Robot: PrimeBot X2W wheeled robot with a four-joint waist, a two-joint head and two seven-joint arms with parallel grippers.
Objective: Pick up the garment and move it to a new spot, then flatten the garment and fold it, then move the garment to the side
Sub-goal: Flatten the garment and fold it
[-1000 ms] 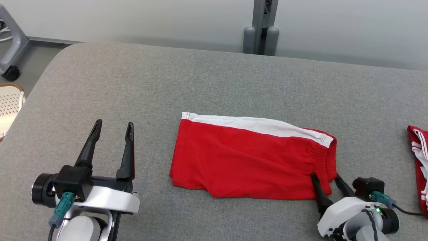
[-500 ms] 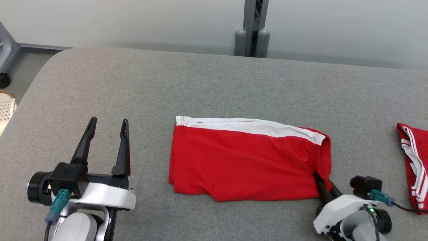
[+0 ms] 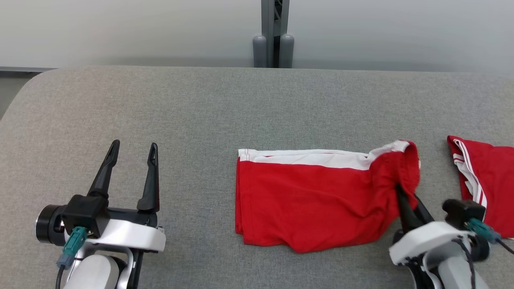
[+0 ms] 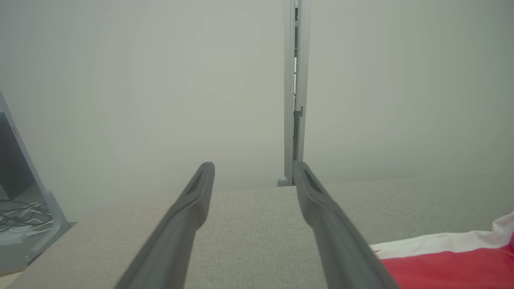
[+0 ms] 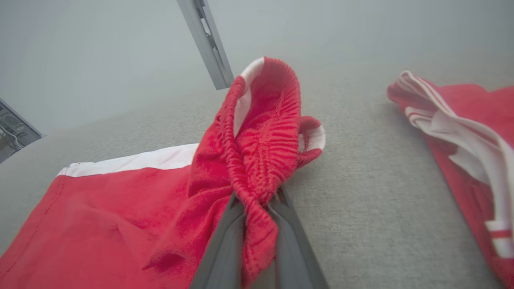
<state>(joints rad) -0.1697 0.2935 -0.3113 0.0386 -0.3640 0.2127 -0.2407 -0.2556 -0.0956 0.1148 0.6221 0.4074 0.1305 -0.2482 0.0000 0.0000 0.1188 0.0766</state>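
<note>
Red with a white band (image 3: 305, 157) along its far edge, the garment (image 3: 309, 200) you are working on is a pair of shorts lying on the grey fabric table (image 3: 200, 108), right of centre in the head view. Most of it lies flat, with the leg hem toward your left and a rumpled near edge. Its right end, the ribbed elastic waistband (image 5: 265, 120), is pulled up off the surface into a bunched, curled loop. Your right gripper (image 3: 406, 196) is clamped on that waistband: in the right wrist view its two dark fingers (image 5: 225, 245) stand close together with a twist of red cloth pinched between them, and the cloth rises above the tips. Your left gripper (image 3: 132, 149) sits well apart from the garment at the lower left, spread wide with nothing in it, over bare table. The left wrist view catches the shorts' white and red cloth low at its right edge. Just right of the held waistband, not touching it, lies a second red garment (image 3: 484, 180) with thin white stripes, running off the head view's right edge. Beyond the table's far edge, a grey metal post (image 3: 273, 36) stands against a pale wall (image 3: 120, 32).
</note>
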